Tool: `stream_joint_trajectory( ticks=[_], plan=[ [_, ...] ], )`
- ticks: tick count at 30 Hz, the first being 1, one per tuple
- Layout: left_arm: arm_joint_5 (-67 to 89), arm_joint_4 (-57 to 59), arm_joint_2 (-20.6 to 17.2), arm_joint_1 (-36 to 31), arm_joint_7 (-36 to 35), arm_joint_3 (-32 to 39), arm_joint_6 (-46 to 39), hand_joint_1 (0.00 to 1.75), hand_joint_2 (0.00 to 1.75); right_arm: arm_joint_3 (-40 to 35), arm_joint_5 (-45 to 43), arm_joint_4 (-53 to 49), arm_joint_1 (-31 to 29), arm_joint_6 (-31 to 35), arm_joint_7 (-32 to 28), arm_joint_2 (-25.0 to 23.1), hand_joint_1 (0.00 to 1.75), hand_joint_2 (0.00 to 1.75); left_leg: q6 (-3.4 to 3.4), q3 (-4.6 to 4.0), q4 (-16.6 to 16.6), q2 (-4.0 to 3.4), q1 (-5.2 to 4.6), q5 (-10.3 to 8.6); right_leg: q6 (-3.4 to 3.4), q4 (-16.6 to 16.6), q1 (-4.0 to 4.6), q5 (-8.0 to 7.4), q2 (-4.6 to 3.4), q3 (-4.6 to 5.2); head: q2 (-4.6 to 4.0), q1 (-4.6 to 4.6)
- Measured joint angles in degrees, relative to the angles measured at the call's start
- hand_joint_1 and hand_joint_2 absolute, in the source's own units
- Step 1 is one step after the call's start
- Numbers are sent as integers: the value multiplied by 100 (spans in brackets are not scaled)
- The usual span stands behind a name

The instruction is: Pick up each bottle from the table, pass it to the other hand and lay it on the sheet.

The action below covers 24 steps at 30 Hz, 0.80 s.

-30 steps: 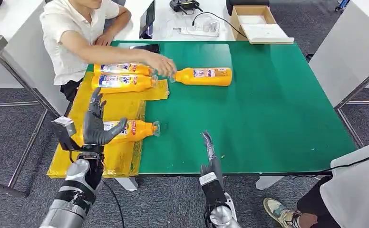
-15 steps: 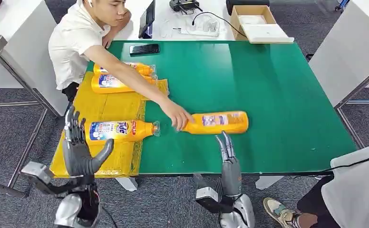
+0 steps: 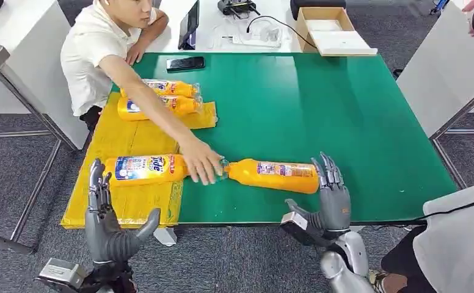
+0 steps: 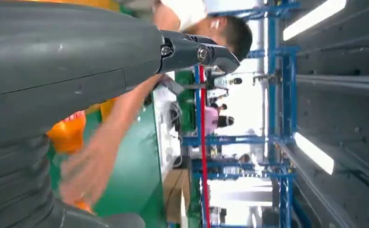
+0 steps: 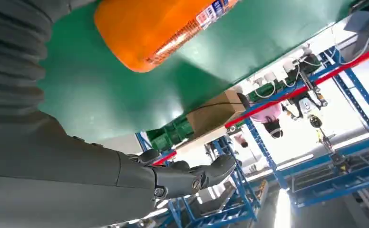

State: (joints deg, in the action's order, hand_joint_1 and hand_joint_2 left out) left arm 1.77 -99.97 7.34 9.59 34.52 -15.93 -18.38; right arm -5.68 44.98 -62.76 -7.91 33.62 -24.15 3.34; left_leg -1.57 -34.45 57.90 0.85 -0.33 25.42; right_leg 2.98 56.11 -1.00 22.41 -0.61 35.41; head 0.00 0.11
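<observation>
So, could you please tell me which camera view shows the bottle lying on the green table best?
The head view: the bottle lies there whole, on its side on the green table, the person's hand at its cap end and the right hand by its base. The right wrist view shows its base end close up; the left wrist view, an orange blur.

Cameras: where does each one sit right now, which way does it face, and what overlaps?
Head view: high on the body, looking down at the green table; left hand and right hand rise from below.
Left wrist view: behind the left hand, facing the person's arm.
Right wrist view: behind the right hand, facing the orange bottle.
Shared: that orange bottle appears in the head view too.
</observation>
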Motion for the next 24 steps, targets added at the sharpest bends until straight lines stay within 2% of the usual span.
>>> stream_joint_trajectory(
  ticks=[6, 9, 16, 21, 24],
  plan=[
    [-2, 74, -20, -163, -280, -320, -11, 0, 175, -234, -76, 645, -642, -653, 220, -105, 0, 175, 0, 1, 0, -1, 0, -1, 0, 1, 0, -1, 0, 0, 0, 0],
    [22, 136, -22, -233, -372, -409, -22, 0, 175, -378, -63, 987, -888, -758, 337, -151, 0, 175, 0, 1, 0, 2, 0, -1, 0, 1, 0, 0, 1, -1, 0, 0],
    [-5, 238, -24, -295, -440, -473, -13, 0, 175, -529, -76, 1435, -1107, -756, 356, -188, 0, 175, -1, -1, 0, 2, -1, 0, 1, 1, -1, 1, 1, 0, 0, 0],
    [-844, 326, -37, -312, -1142, -514, 669, 0, 175, -577, -107, 1794, -1220, -879, 555, -190, 0, 175, -1, -1, 0, 3, -1, 1, 0, 0, -1, 1, 1, 0, 0, 0],
    [-984, 394, -39, -340, -1299, -547, 795, 0, 175, -594, -101, 2066, -1284, -1010, 636, -190, 0, 175, -1, -1, 0, 2, -1, 0, 1, 0, -1, 0, 1, -1, 0, 2]
  ],
)
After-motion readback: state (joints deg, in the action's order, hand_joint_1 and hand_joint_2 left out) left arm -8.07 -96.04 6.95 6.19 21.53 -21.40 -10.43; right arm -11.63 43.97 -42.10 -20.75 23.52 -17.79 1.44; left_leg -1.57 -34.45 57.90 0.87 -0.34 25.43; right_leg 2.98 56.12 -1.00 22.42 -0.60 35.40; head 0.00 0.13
